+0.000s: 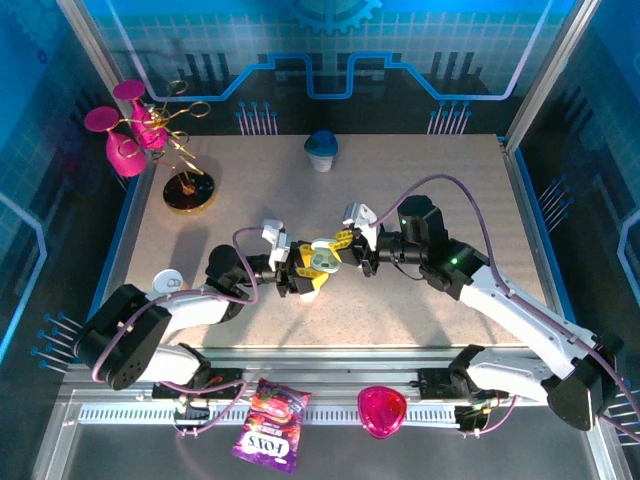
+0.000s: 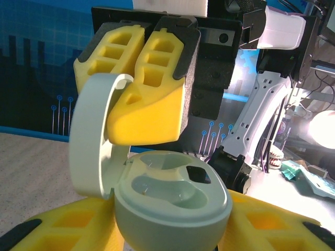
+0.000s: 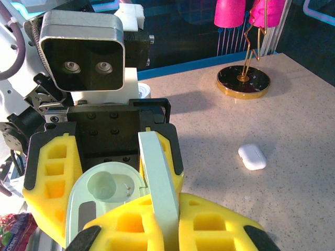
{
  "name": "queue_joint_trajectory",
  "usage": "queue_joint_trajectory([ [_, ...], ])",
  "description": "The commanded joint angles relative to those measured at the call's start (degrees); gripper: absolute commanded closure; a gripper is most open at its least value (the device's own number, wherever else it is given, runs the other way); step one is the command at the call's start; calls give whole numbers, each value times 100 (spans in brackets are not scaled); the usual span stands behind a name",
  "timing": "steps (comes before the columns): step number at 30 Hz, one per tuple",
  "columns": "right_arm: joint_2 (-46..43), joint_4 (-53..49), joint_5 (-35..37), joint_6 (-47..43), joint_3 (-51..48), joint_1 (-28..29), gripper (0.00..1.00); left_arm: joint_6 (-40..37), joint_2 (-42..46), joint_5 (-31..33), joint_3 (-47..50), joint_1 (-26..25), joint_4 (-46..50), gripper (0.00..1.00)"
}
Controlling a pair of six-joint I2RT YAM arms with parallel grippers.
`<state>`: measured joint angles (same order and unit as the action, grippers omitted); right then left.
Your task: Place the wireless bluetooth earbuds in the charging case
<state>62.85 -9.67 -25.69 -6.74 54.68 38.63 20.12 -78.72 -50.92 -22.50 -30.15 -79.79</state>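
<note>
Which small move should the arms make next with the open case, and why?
Probably let the right gripper release the lid and back away to fetch an earbud. The left gripper holds the charging case open, both wells look empty, and the right gripper seems to pinch only the lid.

- Pebble-shaped plastic charging case (image 2: pixel 172 204): pale mint green, with a black patch inside.
- Moulded foam finger pads (image 2: pixel 157 78): bright yellow, black-edged.
- Laminate tabletop (image 1: pixel 420 180): beige, finely speckled.
- Glossy goblets (image 1: pixel 125 155): magenta.
- Wire stand (image 1: pixel 188 190): gold, with a black disc base.
- Small oblong case (image 3: pixel 252 157): white.
- Crinkled snack packet (image 1: pixel 270 425): purple.
</note>
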Motion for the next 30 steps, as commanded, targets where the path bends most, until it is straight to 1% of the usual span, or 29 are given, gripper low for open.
queue_joint_trajectory([
  [1, 4, -88, -94, -108, 196, 122, 100, 62, -47, -24, -209, 11, -51, 55],
  [4, 27, -83, -59, -108, 201, 131, 100, 80, -49, -28, -219, 10, -57, 54],
  [9, 52, -36, 21, -99, 175, 135, 100, 115, -78, -24, -220, 9, -54, 47],
  [12, 52, -17, 38, -89, 175, 128, 100, 125, -91, -32, -220, 9, -52, 47],
  [19, 53, -35, 12, -90, 166, 128, 100, 126, -117, -56, -237, 11, -49, 64],
  [21, 52, -35, 36, -91, 165, 136, 99, 123, -117, -59, -233, 9, -50, 67],
  [22, 43, -34, 38, -90, 166, 135, 98, 116, -113, -68, -222, 13, -54, 70],
  [24, 27, -18, 57, -78, 164, 130, 94, 100, -117, -72, -214, 11, -54, 72],
  [25, 5, 4, 62, -57, 157, 129, 90, 82, -117, -60, -197, 9, -47, 73],
  [27, -59, 81, 65, -8, 133, 129, 78, 6, -138, -42, -168, 12, -50, 73],
  [28, -107, 125, 87, 25, 106, 134, 70, -45, -142, -34, -150, 11, -46, 73],
  [30, -214, 201, 108, 88, 75, 127, 60, -165, -153, -23, -111, 12, -46, 74],
])
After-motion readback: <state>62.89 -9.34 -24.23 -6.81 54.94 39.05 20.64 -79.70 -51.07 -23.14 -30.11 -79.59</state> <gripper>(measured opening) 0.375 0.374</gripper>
